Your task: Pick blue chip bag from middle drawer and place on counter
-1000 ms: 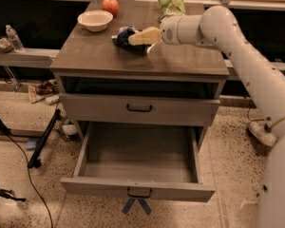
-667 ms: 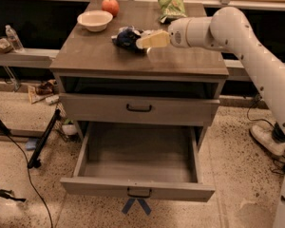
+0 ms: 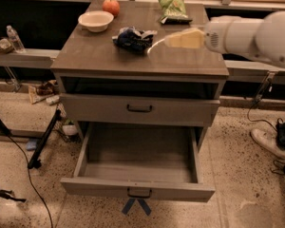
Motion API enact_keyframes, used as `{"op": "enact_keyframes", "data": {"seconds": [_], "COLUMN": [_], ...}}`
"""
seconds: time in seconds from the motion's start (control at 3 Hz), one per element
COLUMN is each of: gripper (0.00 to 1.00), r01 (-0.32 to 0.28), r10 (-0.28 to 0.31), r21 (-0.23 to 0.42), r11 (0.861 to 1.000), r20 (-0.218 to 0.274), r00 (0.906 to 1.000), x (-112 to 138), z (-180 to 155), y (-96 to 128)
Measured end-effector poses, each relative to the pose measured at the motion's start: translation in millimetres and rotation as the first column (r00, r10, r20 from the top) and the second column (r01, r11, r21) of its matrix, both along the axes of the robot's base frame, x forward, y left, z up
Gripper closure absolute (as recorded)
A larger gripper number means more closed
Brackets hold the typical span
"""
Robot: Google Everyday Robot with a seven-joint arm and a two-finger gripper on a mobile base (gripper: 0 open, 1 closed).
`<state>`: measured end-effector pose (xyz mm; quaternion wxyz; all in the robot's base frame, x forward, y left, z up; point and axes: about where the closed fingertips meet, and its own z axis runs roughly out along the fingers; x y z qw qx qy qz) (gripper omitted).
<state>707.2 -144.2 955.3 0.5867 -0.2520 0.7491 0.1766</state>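
The blue chip bag (image 3: 133,38) lies crumpled on the counter (image 3: 95,56), near its middle, with nothing holding it. My gripper (image 3: 168,42) hovers just above the counter to the right of the bag, a short gap apart from it, pointing left toward it. The white arm reaches in from the right edge. The middle drawer (image 3: 104,188) is pulled fully out at the bottom of the cabinet, and its inside shows nothing in it.
A white bowl (image 3: 96,20), a red-orange fruit (image 3: 111,6) and a green chip bag (image 3: 172,8) sit at the counter's back. The upper drawer (image 3: 139,109) is closed. A water bottle (image 3: 14,38), black stand legs (image 3: 42,141) and cables are at left; a shoe (image 3: 268,141) is at right.
My gripper has drawn back to the right, away from the blue chip bag, which stays on the counter. The drawer has not moved.
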Motion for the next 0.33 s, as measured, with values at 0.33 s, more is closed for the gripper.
{"op": "enact_keyframes", "data": {"seconds": [0.33], "gripper": [0.0], "r01": [0.095], "r10": [-0.095], "r21": [-0.005], "r11": [0.995], "r20": [0.012], "r00": [0.9954], "x": [-19.0], "z": [-7.6], "y": [-40.4]}}
